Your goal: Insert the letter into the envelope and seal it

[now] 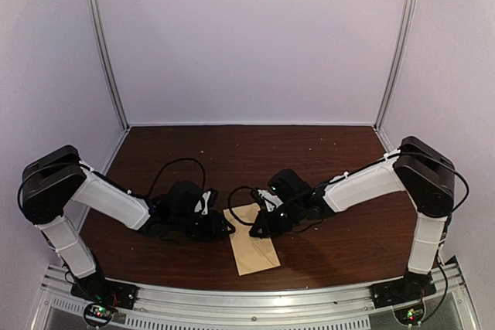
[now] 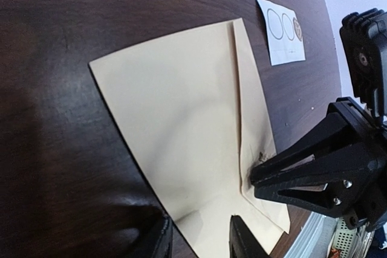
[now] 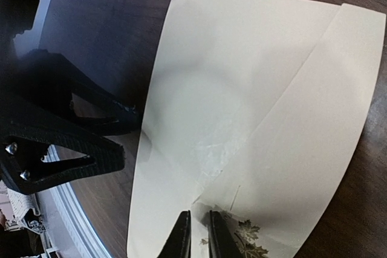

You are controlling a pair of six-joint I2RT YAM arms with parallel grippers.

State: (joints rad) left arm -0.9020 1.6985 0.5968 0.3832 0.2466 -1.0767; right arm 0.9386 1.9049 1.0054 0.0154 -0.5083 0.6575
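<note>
Presently: envelope [image 1: 254, 243], flap [image 2: 254, 107] folded down, seal judged pending; right hand [image 3: 199, 234] closed at its flap tip; left hand [image 2: 199, 241] open astride its edge.

You get dim overhead light; the envelope [image 3: 242, 89] glares pale just ahead of the right gripper [image 3: 198, 234]. Around the left gripper [image 2: 199, 240], your view blurs and dark shadow pools.
</note>
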